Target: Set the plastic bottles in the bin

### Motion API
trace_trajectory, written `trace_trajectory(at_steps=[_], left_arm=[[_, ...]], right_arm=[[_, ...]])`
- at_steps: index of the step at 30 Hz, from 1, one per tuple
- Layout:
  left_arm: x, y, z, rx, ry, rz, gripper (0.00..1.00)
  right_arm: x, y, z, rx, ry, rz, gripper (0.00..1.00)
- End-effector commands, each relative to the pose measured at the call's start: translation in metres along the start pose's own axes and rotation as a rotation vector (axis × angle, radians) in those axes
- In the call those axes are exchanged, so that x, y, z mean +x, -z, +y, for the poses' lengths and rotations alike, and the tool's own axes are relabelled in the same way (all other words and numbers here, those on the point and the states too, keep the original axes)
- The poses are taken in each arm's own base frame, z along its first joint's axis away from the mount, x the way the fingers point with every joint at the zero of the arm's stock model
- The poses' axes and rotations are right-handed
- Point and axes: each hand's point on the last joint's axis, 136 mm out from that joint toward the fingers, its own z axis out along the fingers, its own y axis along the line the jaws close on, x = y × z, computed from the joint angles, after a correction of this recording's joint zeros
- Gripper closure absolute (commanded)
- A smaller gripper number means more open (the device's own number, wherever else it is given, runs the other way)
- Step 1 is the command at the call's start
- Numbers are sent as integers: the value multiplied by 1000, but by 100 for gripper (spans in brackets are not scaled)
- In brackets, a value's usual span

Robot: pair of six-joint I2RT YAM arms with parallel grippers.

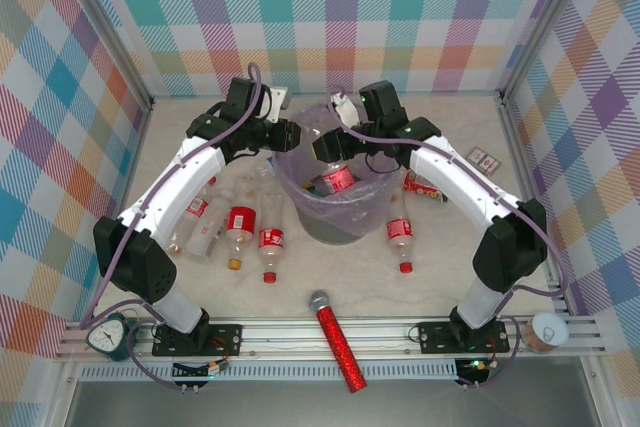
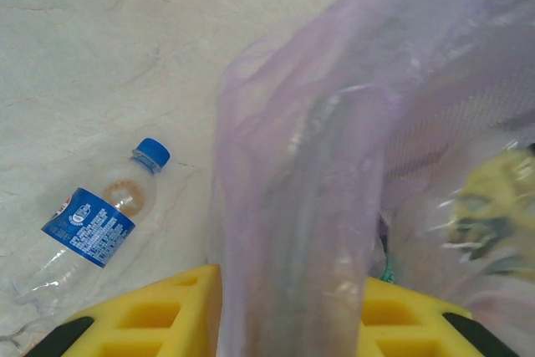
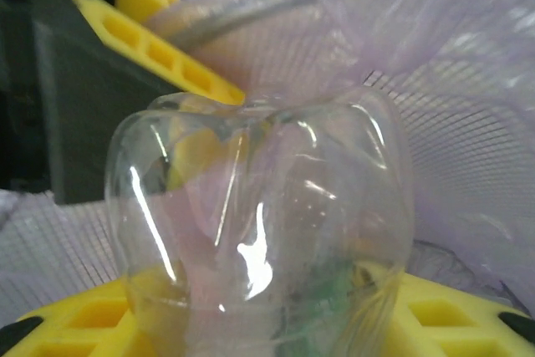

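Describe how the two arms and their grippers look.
The left arm and right arm are curved white links between chunky black joints, each trailed by a lavender cable and bolted by a black plate to a metal rail. A green light glows on the right one. The left gripper's fingers and the right gripper's fingers are yellow, with rectangular pockets and black outer corners.

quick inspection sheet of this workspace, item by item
surface: pale table, no spills seen
job's things: bin at centre; loose bottles lying either side; clear bottle between the right gripper fingers
clutter: red microphone at near edge, small card far right
grippers: left gripper closed on the bin rim; right gripper over the bin, grip unclear
cables: purple cable along each arm
surroundings: checked walls
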Motion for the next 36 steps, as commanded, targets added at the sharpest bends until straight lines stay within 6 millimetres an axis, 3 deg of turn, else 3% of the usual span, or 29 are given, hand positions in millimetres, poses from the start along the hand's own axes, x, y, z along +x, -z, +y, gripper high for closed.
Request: trace_trajectory(at_steps=[1,10,19,28,33,36], left_arm=[[42,-17,12,-37,1,145,67],[43,-17,13,-39,-1,148,67],[43,-17,14,-44,-2,149,67],[43,-17,14,-46,-4,148,67],[44,-18,14,-44,-2,151,67],[44,-18,14,-44,-2,151,67]], right_arm=[[18,-3,1,-5,-12,32,44],[29,-10,-10,29,-41,50,22],[19,-1,-6,40,-23,36,17],[-12,50,3,152,61,-30,17],[-39,96,26,172,127,-118,15],[-49,127,31,216,127,-162,15]])
